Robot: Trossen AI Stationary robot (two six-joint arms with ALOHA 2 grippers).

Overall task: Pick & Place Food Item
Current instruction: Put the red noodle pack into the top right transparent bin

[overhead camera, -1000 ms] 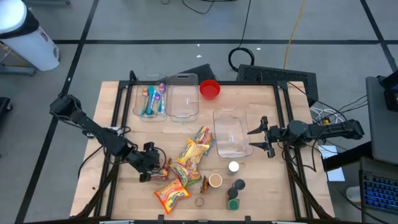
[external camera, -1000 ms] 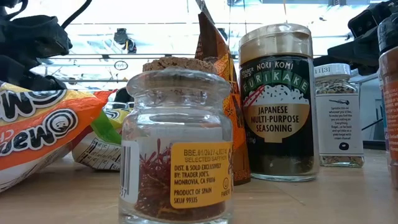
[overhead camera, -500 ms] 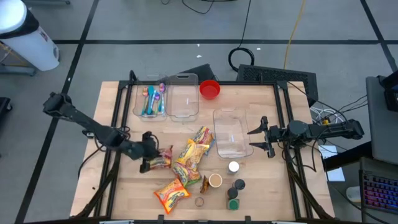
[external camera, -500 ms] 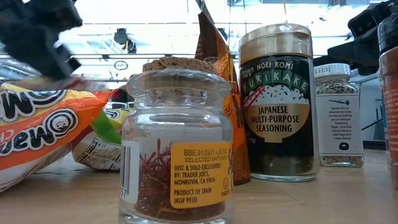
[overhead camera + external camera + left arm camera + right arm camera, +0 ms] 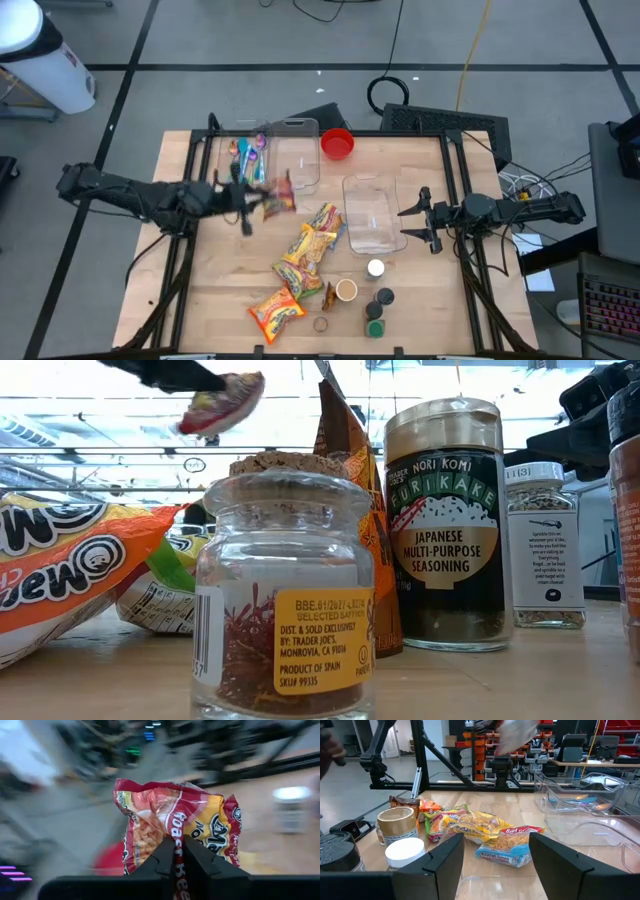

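While the left gripper (image 5: 250, 203) is pinching a snack bag (image 5: 278, 203) by its lower edge, the bag is hanging in the air above the worktop (image 5: 420, 300), just beside the empty bin (image 5: 297, 160). Because the grip is catching only a thin strip of slippery film, the bag is likely at risk of sliding free or swinging, then dropping short of a bin. Beside the empty bin, another bin (image 5: 240, 160) is holding bright utensils. A third clear bin (image 5: 372, 212) is sitting empty near the right gripper (image 5: 422, 218), which is waiting with its jaws apart, holding nothing. A red bowl (image 5: 337, 143) is looking empty too.
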